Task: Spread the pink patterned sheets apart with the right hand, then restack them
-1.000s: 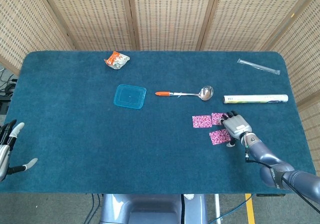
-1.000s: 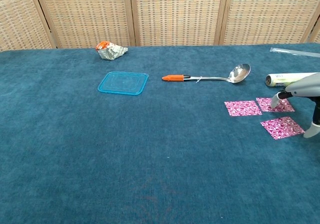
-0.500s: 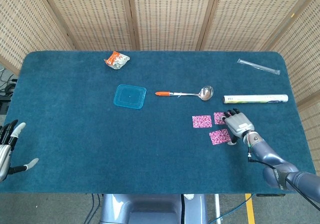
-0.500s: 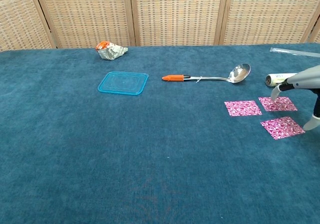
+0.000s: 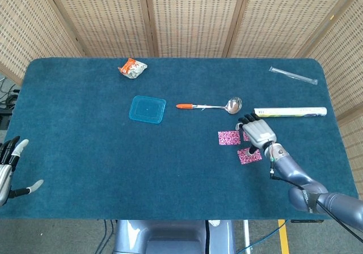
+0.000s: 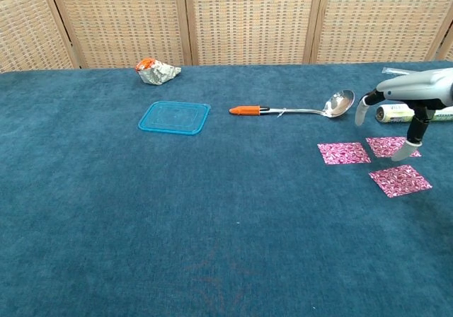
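Sheets (image 6: 343,153) lie spread in three right of the table's (image 5: 85,152) middle, none overlapping. My right hand (image 6: 405,98) hovers above them, fingers apart, holding nothing. My left hand (image 5: 8,166) hangs open off the left edge. Bare cloth stretches leftward.

Before me stands a table (image 5: 85,152) covered in deep teal carpet-like cloth. Behind it, woven wicker screens (image 5: 193,16) in pale wooden frames close off the room. Light falls evenly.
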Robot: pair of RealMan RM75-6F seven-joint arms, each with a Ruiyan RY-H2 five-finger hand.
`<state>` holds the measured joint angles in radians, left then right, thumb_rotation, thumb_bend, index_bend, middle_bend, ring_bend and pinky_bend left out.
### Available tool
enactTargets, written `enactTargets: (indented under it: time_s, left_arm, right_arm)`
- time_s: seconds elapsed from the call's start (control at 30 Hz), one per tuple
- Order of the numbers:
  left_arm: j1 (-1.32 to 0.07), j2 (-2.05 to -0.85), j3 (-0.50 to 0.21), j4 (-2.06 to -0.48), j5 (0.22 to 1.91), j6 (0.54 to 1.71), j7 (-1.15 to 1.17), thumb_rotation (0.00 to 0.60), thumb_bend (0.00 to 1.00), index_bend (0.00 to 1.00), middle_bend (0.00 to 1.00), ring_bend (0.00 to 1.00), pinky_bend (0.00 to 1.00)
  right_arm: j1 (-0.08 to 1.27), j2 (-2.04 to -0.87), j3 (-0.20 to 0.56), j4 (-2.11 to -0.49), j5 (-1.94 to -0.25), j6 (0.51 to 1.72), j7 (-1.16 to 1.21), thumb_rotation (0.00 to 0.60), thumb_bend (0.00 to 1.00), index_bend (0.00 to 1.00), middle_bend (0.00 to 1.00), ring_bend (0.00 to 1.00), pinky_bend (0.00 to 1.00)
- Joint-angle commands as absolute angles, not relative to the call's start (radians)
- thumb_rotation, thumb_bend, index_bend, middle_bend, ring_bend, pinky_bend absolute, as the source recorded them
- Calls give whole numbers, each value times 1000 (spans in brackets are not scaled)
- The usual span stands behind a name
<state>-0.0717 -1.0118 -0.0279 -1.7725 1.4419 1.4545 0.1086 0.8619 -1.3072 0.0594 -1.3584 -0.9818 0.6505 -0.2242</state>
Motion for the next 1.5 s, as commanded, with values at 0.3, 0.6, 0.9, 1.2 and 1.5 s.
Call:
enactTargets:
  time_s: [0.3, 0.6, 0.9, 1.2, 1.5]
  left_arm:
    - [-64, -1005, -26, -1765, 1442, 1462, 94, 472, 0, 68, 0, 0, 0]
    - [-60, -997, -24, -1765, 1445, 1466, 85, 471, 0, 68, 0, 0, 0]
    - [-56, -994, -23, -1765, 1444, 1469, 83, 471, 0, 68, 0, 0, 0]
    - [-50, -990, -22, -1765, 1444, 1473, 80, 470, 0, 68, 0, 0, 0]
    - [-50, -992, -21, -1764, 1447, 1473, 79, 472, 0, 68, 0, 0, 0]
  right_arm:
    - [897, -1400, 77, -1268, -898, 637, -273, 600, 62, 289, 140, 0, 0]
    - [908, -1447, 77, -1221, -864, 636, -301, 600, 80, 297, 128, 0, 0]
    - [915, -1494, 83, -1167, -856, 638, -314, 600, 82, 297, 128, 0, 0]
    - [906, -1520, 89, -1141, -880, 657, -308, 600, 105, 301, 129, 0, 0]
    - [883, -1512, 85, -1173, -916, 701, -323, 600, 105, 301, 246, 0, 0]
